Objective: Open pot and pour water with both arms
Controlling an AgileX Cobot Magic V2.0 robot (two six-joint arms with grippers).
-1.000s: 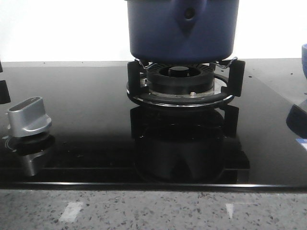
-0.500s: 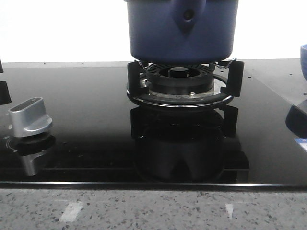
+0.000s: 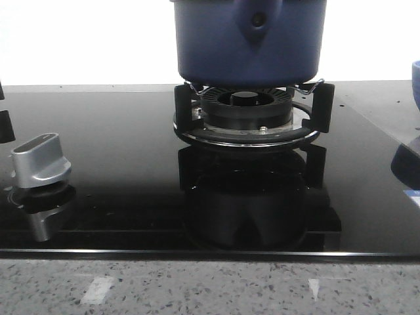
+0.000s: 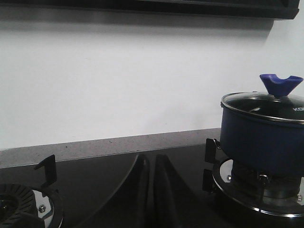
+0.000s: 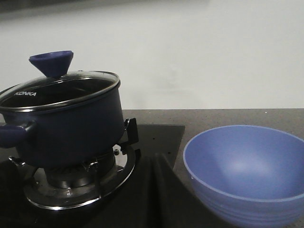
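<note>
The dark blue pot (image 3: 216,46) stands on the burner (image 3: 246,115) at the back centre, its riveted handle mount facing me. In the left wrist view the pot (image 4: 261,142) carries a glass lid (image 4: 259,103) with a blue knob (image 4: 280,84). The right wrist view shows the pot (image 5: 71,128), lid (image 5: 57,86) and knob (image 5: 51,63) too. My left gripper (image 4: 151,159) is shut and empty, left of the pot. My right gripper (image 5: 159,161) is shut and empty, between the pot and a blue bowl (image 5: 242,166).
A silver stove knob (image 3: 39,159) sits at the hob's front left. The blue bowl (image 3: 416,82) is at the right edge. A second burner (image 4: 19,209) lies left of my left gripper. A white wall stands behind the hob; a speckled counter edge runs along the front.
</note>
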